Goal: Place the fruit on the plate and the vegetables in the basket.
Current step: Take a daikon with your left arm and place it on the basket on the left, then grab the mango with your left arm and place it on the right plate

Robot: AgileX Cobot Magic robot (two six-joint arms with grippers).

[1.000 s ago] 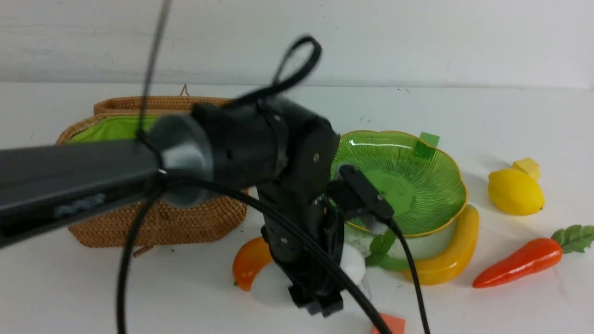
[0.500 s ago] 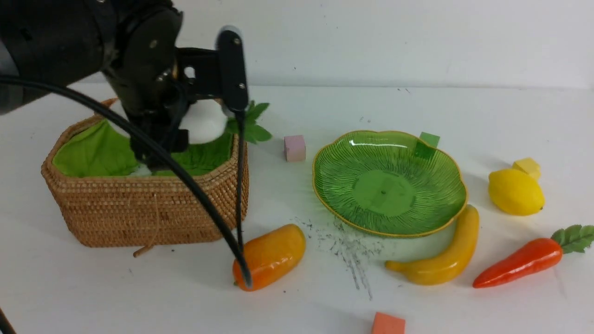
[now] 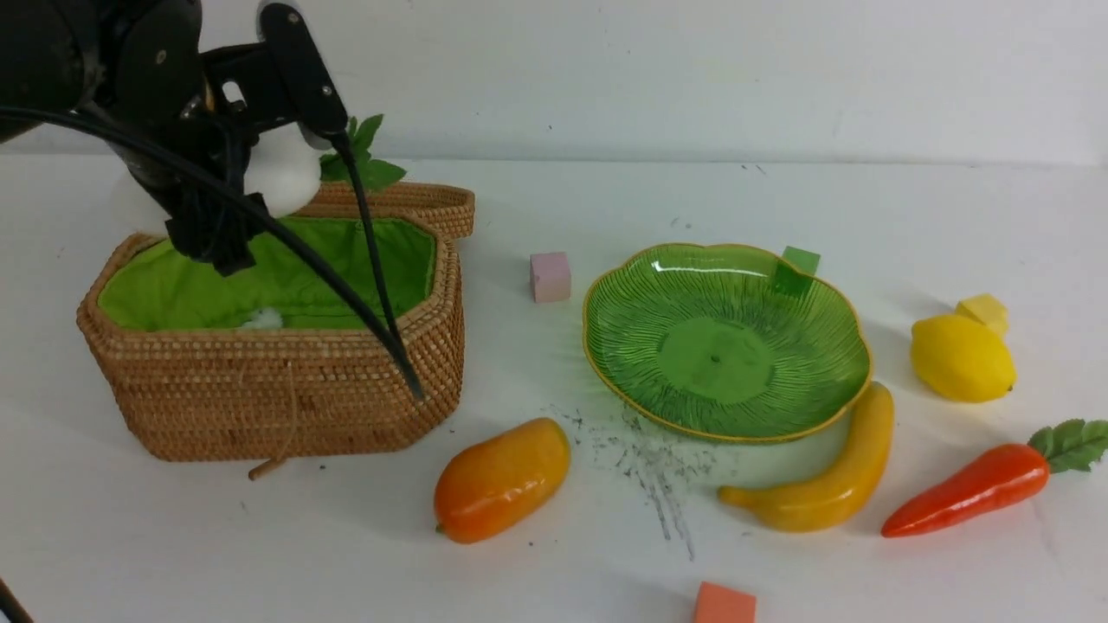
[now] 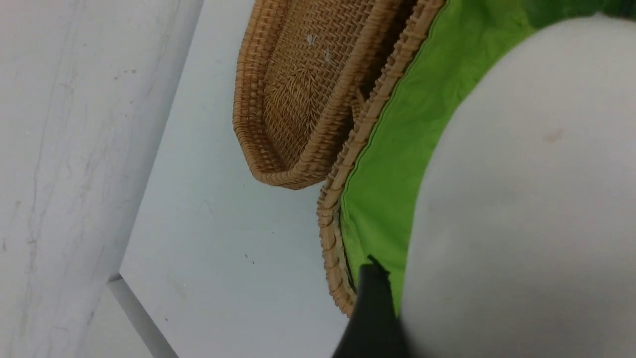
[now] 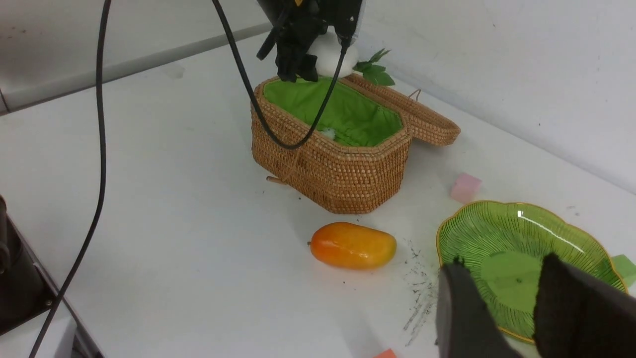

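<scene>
From the front we see the left tool (image 3: 227,238) pinching the radish (image 3: 281,177) above the open basket (image 3: 286,398), near its back rim; that wrist's view shows radish over green lining (image 4: 397,149). Only the right wrist view shows the right tool (image 5: 502,263), seemingly spread and empty, held high.

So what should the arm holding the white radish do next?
Probably lower the radish into the basket, then open the jaws. The radish hangs gripped above the basket's back rim, not yet inside.
</scene>
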